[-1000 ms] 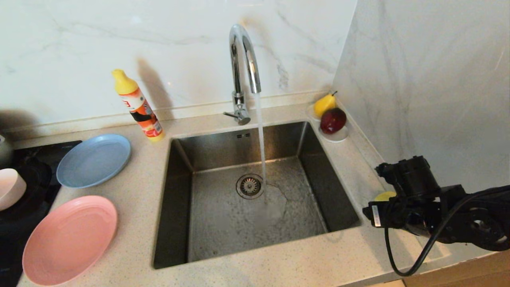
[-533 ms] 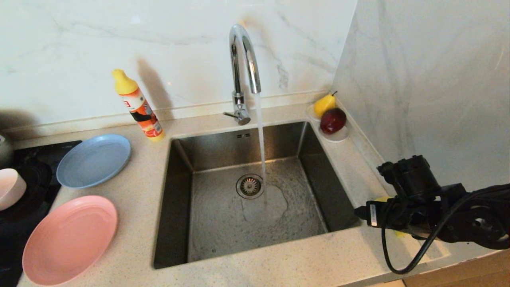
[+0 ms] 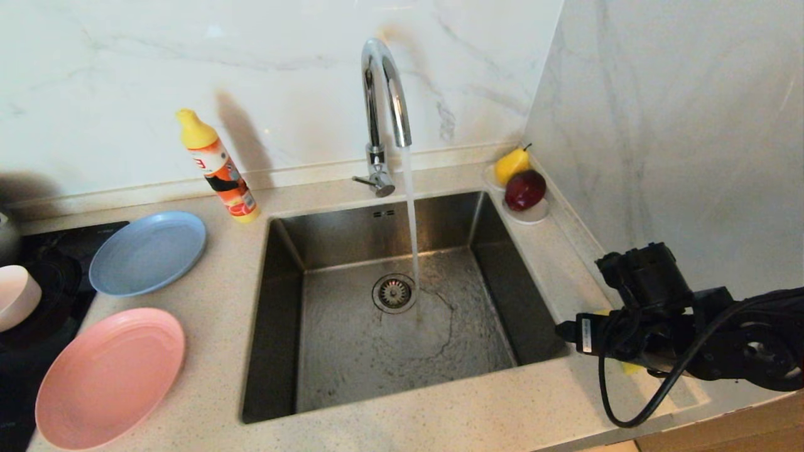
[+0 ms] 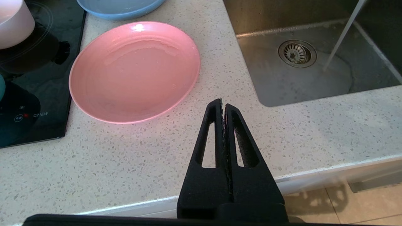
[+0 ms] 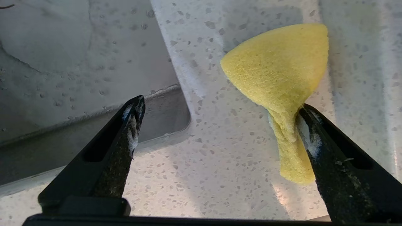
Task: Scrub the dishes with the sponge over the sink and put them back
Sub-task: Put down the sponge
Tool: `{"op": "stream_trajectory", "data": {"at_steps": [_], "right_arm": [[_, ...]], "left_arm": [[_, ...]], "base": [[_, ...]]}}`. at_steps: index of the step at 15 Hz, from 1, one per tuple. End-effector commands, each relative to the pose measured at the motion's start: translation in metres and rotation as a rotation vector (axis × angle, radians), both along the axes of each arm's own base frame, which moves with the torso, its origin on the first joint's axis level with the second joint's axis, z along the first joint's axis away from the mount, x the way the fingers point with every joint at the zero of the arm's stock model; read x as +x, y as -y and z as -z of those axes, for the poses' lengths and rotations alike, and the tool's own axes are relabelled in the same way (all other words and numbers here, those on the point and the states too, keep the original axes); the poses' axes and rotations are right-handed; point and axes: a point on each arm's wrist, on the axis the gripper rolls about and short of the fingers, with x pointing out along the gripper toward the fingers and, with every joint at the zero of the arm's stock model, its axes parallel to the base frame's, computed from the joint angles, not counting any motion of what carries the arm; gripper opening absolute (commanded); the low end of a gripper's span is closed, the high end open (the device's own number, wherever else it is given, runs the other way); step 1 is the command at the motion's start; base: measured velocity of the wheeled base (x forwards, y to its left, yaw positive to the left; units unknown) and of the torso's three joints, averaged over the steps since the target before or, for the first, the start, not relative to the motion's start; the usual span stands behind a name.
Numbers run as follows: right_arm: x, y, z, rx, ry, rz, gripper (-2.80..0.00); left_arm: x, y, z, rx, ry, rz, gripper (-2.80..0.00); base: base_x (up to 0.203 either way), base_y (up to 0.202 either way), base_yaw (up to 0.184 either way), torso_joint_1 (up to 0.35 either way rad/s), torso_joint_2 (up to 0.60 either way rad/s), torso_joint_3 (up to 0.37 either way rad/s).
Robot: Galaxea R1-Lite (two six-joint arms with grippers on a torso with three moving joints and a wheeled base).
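My right gripper (image 5: 220, 105) stands wide open over the counter at the sink's front right corner. The yellow sponge (image 5: 276, 69) lies on the counter, its squashed end clinging to one finger (image 5: 314, 141); the other finger is well clear of it. In the head view my right wrist (image 3: 653, 314) hides nearly all of the sponge. The steel sink (image 3: 282, 326) holds no dish. A blue-grey plate (image 3: 147, 252), a pink plate (image 3: 110, 378) and a pale bowl (image 3: 16, 295) sit to its left. My left gripper (image 4: 223, 105) is shut, parked at the counter's front edge near the pink plate (image 4: 135, 70).
Water runs from the faucet (image 3: 383, 94) into the sink near the drain (image 3: 394, 292). A detergent bottle (image 3: 220, 169) stands at the back left. A white saucer (image 3: 534, 216) with a pear and an apple sits at the back right. A black hob (image 3: 44, 251) lies far left, a marble wall on the right.
My right gripper's jaws have opened wider and the wrist has shifted slightly toward the sink, covering more of the sponge in the head view. The left arm has not moved.
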Motion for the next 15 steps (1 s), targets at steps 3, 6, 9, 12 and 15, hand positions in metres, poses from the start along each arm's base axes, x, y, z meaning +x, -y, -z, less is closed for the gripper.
{"op": "stream_trajectory", "data": {"at_steps": [3, 6, 9, 12, 15], "right_arm": [[-0.001, -0.007, 0.0, 0.005, 0.002, -0.018, 0.0], [-0.002, -0.015, 0.001, 0.017, 0.0, -0.029, 0.0], [-0.002, -0.017, 0.003, 0.016, -0.005, -0.034, 0.0], [-0.002, -0.017, 0.003, 0.015, 0.001, -0.03, 0.0], [-0.003, -0.016, -0.008, 0.005, 0.042, -0.018, 0.0]], "left_arm": [[0.0, 0.0, 0.0, 0.0, -0.003, 0.0, -2.8], [0.0, 0.0, 0.0, 0.0, -0.003, 0.0, -2.8], [0.0, 0.0, 0.0, 0.0, -0.003, -0.001, -2.8], [0.0, 0.0, 0.0, 0.0, -0.003, 0.0, -2.8], [0.0, 0.0, 0.0, 0.0, -0.003, 0.0, -2.8]], "base": [[0.0, 0.0, 0.0, 0.0, 0.0, 0.0], [0.0, 0.0, 0.0, 0.0, 0.0, 0.0], [0.0, 0.0, 0.0, 0.0, 0.0, 0.0], [0.0, 0.0, 0.0, 0.0, 0.0, 0.0], [0.0, 0.0, 0.0, 0.0, 0.0, 0.0]]}}
